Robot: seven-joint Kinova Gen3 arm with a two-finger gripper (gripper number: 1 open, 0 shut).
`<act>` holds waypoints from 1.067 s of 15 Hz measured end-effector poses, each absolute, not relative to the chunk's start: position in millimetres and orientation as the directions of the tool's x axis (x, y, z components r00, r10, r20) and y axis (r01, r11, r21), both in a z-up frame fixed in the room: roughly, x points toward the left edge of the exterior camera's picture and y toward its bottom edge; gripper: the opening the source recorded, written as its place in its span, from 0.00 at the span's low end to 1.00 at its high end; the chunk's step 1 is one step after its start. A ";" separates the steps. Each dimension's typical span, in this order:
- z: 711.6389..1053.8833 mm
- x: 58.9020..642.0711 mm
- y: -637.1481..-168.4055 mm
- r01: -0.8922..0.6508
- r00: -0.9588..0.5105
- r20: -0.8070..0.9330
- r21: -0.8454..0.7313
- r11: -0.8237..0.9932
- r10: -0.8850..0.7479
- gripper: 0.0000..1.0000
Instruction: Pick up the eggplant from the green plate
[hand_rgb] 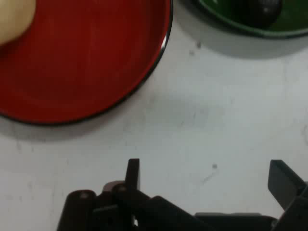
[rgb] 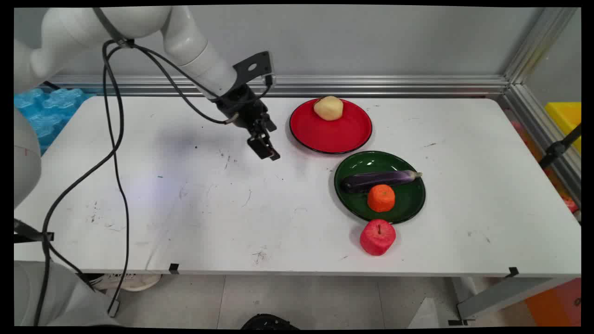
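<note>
Spread gripper (hand_rgb: 207, 175) empty beside red plate (rgb: 341, 134).

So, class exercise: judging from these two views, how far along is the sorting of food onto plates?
Looks done so far: potato on the red plate; eggplant and orange on the green plate. In hand: nothing; the gripper hangs open and empty beside the red plate. Possibly left: the apple, on the table.

Looking like a robotics lab: white counter (rgb: 195, 218) framed by aluminium rails (rgb: 371, 85), bare grey wall (rgb: 371, 37), cabled white arm (rgb: 185, 41), probably storage bins (rgb: 564, 116) sitting alongside.
</note>
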State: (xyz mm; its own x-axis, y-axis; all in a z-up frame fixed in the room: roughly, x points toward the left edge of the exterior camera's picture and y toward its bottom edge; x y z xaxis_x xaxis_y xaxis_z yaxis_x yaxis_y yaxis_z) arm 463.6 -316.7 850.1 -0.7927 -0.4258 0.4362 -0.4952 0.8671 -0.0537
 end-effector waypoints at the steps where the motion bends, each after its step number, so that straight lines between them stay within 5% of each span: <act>1: 851.5 459.4 -318.7 -0.491 -0.793 0.443 -0.058 0.869 -0.418 1.00; 16: 849.2 364.4 -344.6 -0.459 -0.778 0.520 -0.090 0.884 -0.351 1.00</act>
